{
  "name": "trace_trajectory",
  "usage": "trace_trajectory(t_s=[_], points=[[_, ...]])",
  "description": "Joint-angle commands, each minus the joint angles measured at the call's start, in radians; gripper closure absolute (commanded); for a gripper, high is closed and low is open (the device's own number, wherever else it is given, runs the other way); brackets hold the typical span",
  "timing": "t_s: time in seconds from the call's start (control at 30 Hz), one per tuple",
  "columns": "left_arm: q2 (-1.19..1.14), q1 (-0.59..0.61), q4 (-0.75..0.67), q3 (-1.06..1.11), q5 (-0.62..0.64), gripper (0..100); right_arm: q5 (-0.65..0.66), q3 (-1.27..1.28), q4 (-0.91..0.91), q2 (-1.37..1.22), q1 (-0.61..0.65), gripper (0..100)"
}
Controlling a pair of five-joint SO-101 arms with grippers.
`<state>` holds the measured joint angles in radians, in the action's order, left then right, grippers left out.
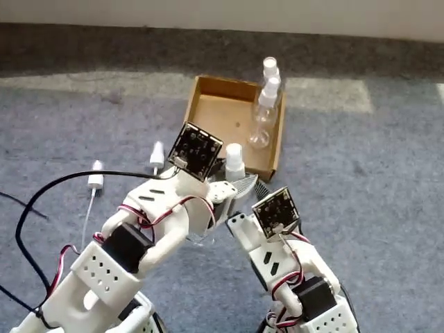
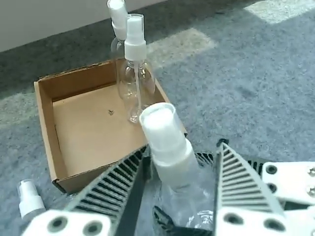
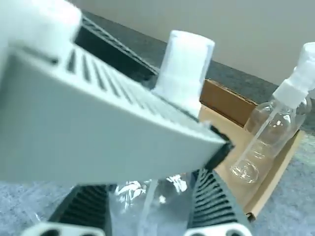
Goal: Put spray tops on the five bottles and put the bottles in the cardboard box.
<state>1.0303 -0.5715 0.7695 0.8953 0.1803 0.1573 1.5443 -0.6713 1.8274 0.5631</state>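
A clear bottle [image 2: 184,204] with a white spray top [image 2: 165,140] stands upright between my two arms, just in front of the cardboard box [image 1: 208,118]. My left gripper [image 2: 183,147] is opening around it near the shoulder, one ribbed finger on each side. My right gripper [image 3: 147,194] is shut on the bottle's clear body [image 3: 147,201] lower down, beneath the left gripper's grey finger [image 3: 98,118]. Two capped bottles [image 1: 265,111] stand inside the box against its right wall, one behind the other [image 2: 133,73].
Two loose spray tops lie on the grey carpet left of the box: one [image 1: 157,154] close to it, another [image 1: 96,175] farther left, with a dip tube trailing from it. A black cable [image 1: 41,201] runs along the left arm. Most of the box floor [image 2: 93,132] is bare.
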Motion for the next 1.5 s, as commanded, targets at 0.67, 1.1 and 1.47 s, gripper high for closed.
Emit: trace_trajectory(t_s=[0.67, 1.1, 1.47], points=[[0.143, 0.171, -0.002, -0.194, -0.150, 79, -0.005, -0.012, 0.002, 0.012, -0.012, 99.4], [-0.236, 0.179, 0.025, -0.444, -0.166, 79, -0.003, -0.012, 0.002, 0.013, -0.013, 99.5], [-0.171, 0.128, 0.144, -0.297, -0.241, 79, -0.003, -0.013, 0.002, 0.013, -0.016, 99.5]])
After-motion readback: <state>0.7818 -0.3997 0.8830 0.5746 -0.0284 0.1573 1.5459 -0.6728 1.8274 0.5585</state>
